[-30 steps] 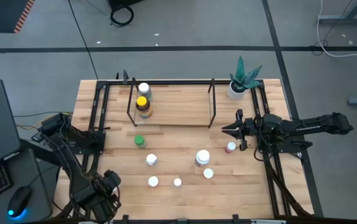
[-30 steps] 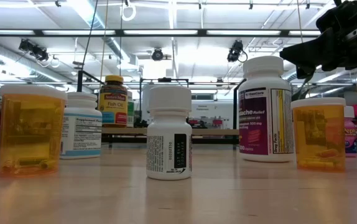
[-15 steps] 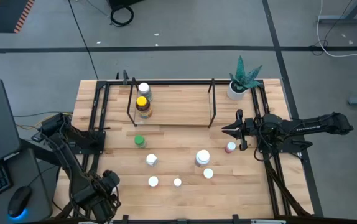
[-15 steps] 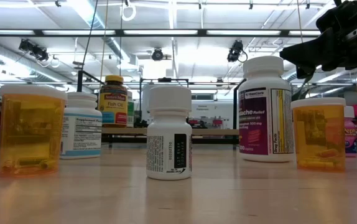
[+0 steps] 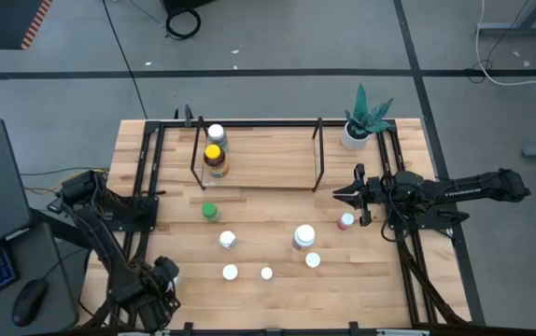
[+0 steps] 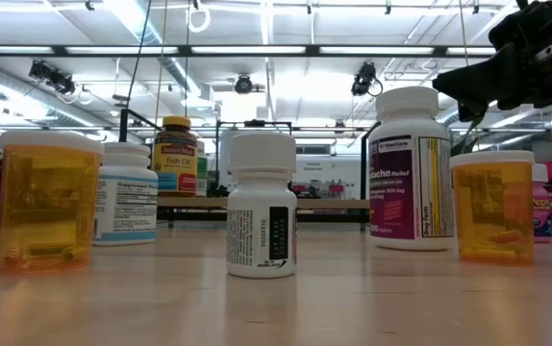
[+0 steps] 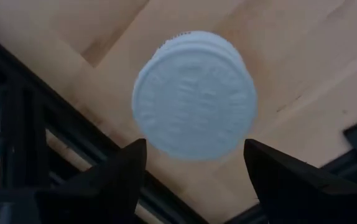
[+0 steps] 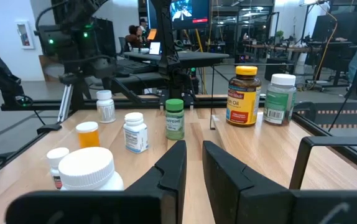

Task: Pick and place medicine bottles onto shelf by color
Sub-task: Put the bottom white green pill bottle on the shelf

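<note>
My left gripper (image 5: 161, 280) hangs over the table's near left corner, open, pointing down. Its fingers stand on either side of a white bottle cap (image 7: 194, 93) seen from above; whether they touch it I cannot tell. The high view hides that bottle under the arm. My right gripper (image 5: 336, 195) waits level at the right, empty, with a narrow gap between its fingers (image 8: 194, 155), just beyond a pink bottle (image 5: 345, 221). The shelf (image 5: 268, 159) carries a white-capped bottle (image 5: 216, 133) and a yellow-capped bottle (image 5: 213, 154). A green-capped bottle (image 5: 210, 212) stands on the table in front of the shelf.
Several white-capped bottles stand upright on the near half of the table, among them a large one (image 5: 303, 236) and small ones (image 5: 230, 273), (image 5: 266, 273). A potted plant (image 5: 354, 133) stands at the far right. Black frame rails (image 5: 147, 177) run along the table's left and right sides.
</note>
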You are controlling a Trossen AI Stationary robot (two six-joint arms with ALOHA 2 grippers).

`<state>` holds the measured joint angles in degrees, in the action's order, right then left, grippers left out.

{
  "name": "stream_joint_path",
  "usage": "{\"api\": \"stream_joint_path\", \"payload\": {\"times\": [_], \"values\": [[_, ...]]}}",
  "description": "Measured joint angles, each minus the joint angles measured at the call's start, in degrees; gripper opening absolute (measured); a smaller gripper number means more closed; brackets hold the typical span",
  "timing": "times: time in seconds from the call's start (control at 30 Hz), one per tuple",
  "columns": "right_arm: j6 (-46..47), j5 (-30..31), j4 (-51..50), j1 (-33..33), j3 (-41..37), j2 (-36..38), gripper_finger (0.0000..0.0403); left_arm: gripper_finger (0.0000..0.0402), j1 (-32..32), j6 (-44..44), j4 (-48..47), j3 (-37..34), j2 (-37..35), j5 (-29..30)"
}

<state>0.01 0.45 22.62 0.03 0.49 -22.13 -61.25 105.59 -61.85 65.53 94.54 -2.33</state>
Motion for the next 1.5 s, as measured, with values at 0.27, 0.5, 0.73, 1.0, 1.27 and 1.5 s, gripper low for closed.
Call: {"api": "stream_joint_path", "payload": {"times": [0.27,0.5,0.73,1.0,1.27,1.5], "values": [[0.0,0.0,0.01,0.0,0.0,0.01,0.0062,0.0277,0.22,-1.84,1.72,-2.33,0.02,2.35],[0.0,0.0,0.01,-0.02,0.0,0.01,0.0062,0.0275,1.81,-5.93,1.89,-2.33,0.02,4.52],[0.02,0.0,0.01,-0.02,0.0,0.0,0.0062,0.0249,3.35,-8.8,2.23,-2.31,0.02,4.9],[0.0,0.0,0.01,-0.01,0.0,0.02,0.0062,0.0233,3.61,-9.23,2.19,-2.28,0.0,4.92],[0.0,0.0,0.0,-0.02,0.0,0.0,0.0062,0.0231,6.95,-12.56,2.06,-2.01,-0.07,4.92],[0.0,0.0,-0.01,0.0,0.0,0.01,0.0062,0.0229,13.87,-24.06,-2.16,3.32,-0.07,4.92]]}}
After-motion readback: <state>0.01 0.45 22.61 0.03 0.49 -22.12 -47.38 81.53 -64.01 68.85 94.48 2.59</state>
